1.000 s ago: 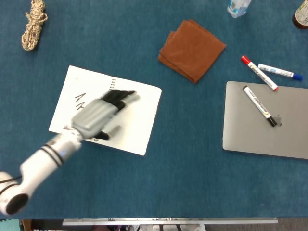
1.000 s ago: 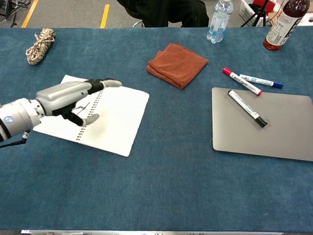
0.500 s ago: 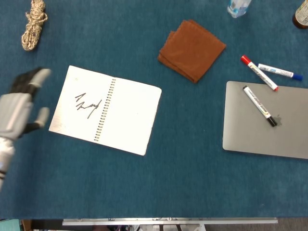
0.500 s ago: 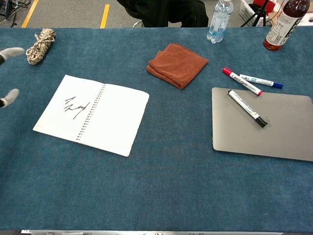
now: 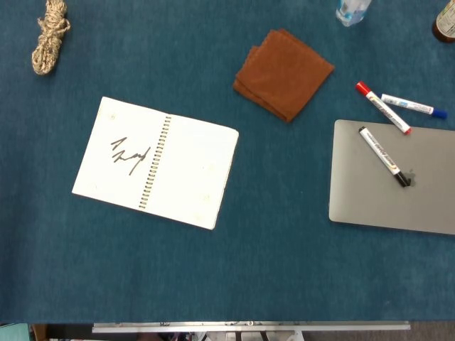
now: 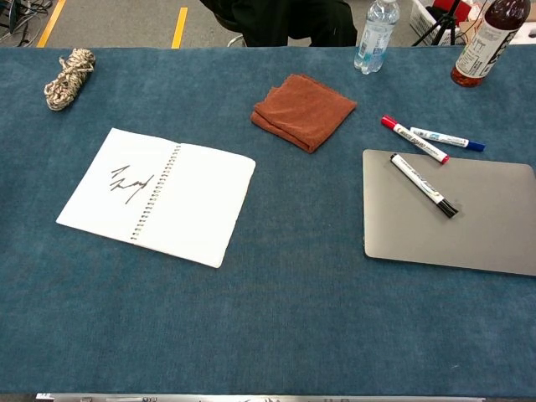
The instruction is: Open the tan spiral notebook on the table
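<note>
Tan spiral notebook (image 5: 155, 163) lay flat and open on the left half of the blue-covered table (image 5: 213, 284), white pages up, a dark scribble on the left-hand page, wire spiral down the middle. Judged done, or as good as done.

Little left to go wrong. Possibly a page springing back toward shut along the spiral, since nothing pressed on it — though both pages looked settled flat. Possibly a returning arm catching the free page edge or shoving the notebook toward the coil of rope (image 5: 48, 35) well off at the far left corner.

Neither hand nor arm visible in head view or chest view; whether fingers were spread or curled could not be told.

Elsewhere: a folded rust-brown cloth (image 5: 283, 72) beyond the notebook, apart from it. A closed grey laptop (image 5: 398, 192) on the right, a black marker (image 5: 382, 155) lying across its lid. A red-capped marker (image 5: 382, 107) and a blue-capped marker (image 5: 414, 106) just beyond the laptop. A water bottle (image 6: 375, 35) and a dark-liquid bottle (image 6: 481, 43) at the far edge.
</note>
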Controlling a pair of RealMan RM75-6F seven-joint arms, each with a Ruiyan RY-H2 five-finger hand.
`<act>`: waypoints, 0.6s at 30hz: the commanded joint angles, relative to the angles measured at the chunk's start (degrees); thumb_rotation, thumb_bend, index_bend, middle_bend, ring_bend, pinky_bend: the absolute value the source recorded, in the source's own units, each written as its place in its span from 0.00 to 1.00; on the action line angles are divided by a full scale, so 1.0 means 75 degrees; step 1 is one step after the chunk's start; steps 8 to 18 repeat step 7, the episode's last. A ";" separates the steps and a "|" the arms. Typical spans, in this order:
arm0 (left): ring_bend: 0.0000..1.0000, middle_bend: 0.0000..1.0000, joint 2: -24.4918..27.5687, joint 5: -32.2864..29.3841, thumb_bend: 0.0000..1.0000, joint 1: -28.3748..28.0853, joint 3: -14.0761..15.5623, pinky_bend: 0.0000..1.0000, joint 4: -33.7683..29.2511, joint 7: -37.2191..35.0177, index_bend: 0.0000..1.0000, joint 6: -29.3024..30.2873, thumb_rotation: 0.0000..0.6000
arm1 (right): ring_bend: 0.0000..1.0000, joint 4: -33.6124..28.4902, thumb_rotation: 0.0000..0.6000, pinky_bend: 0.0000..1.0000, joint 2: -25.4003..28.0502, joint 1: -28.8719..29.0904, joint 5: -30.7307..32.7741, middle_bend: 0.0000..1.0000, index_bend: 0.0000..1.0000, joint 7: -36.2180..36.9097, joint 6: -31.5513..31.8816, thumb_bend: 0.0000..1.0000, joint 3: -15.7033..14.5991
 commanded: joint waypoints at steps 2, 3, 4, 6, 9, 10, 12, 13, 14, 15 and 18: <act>0.00 0.03 0.0088 0.0074 0.43 0.0195 -0.0041 0.00 -0.0106 -0.0047 0.07 0.0140 1.00 | 0.21 -0.0066 1.00 0.27 0.0019 0.0041 0.0055 0.37 0.33 -0.0096 -0.0092 0.13 0.0005; 0.00 0.04 0.0093 0.0087 0.43 0.0230 -0.0052 0.00 -0.0117 -0.0048 0.07 0.0156 1.00 | 0.21 -0.0071 1.00 0.27 0.0016 0.0049 0.0054 0.37 0.33 -0.0106 -0.0096 0.13 0.0010; 0.00 0.04 0.0097 0.0106 0.43 0.0267 -0.0064 0.00 -0.0115 -0.0073 0.07 0.0156 1.00 | 0.21 -0.0077 1.00 0.27 0.0013 0.0061 0.0057 0.37 0.33 -0.0117 -0.0107 0.13 0.0014; 0.00 0.04 0.0121 0.0111 0.43 0.0313 -0.0081 0.00 -0.0132 -0.0113 0.07 0.0123 1.00 | 0.21 -0.0083 1.00 0.27 0.0005 0.0084 0.0064 0.37 0.33 -0.0128 -0.0132 0.13 0.0023; 0.00 0.04 0.0131 0.0115 0.43 0.0328 -0.0107 0.00 -0.0131 -0.0132 0.08 0.0098 1.00 | 0.21 -0.0089 1.00 0.27 -0.0001 0.0098 0.0061 0.37 0.33 -0.0134 -0.0149 0.13 0.0024; 0.00 0.04 0.0131 0.0115 0.43 0.0328 -0.0107 0.00 -0.0131 -0.0132 0.08 0.0098 1.00 | 0.21 -0.0089 1.00 0.27 -0.0001 0.0098 0.0061 0.37 0.33 -0.0134 -0.0149 0.13 0.0024; 0.00 0.04 0.0131 0.0115 0.43 0.0328 -0.0107 0.00 -0.0131 -0.0132 0.08 0.0098 1.00 | 0.21 -0.0089 1.00 0.27 -0.0001 0.0098 0.0061 0.37 0.33 -0.0134 -0.0149 0.13 0.0024; 0.00 0.04 0.0131 0.0115 0.43 0.0328 -0.0107 0.00 -0.0131 -0.0132 0.08 0.0098 1.00 | 0.21 -0.0089 1.00 0.27 -0.0001 0.0098 0.0061 0.37 0.33 -0.0134 -0.0149 0.13 0.0024; 0.00 0.04 0.0131 0.0115 0.43 0.0328 -0.0107 0.00 -0.0131 -0.0132 0.08 0.0098 1.00 | 0.21 -0.0089 1.00 0.27 -0.0001 0.0098 0.0061 0.37 0.33 -0.0134 -0.0149 0.13 0.0024; 0.00 0.04 0.0131 0.0115 0.43 0.0328 -0.0107 0.00 -0.0131 -0.0132 0.08 0.0098 1.00 | 0.21 -0.0089 1.00 0.27 -0.0001 0.0098 0.0061 0.37 0.33 -0.0134 -0.0149 0.13 0.0024; 0.00 0.04 0.0131 0.0115 0.43 0.0328 -0.0107 0.00 -0.0131 -0.0132 0.08 0.0098 1.00 | 0.21 -0.0089 1.00 0.27 -0.0001 0.0098 0.0061 0.37 0.33 -0.0134 -0.0149 0.13 0.0024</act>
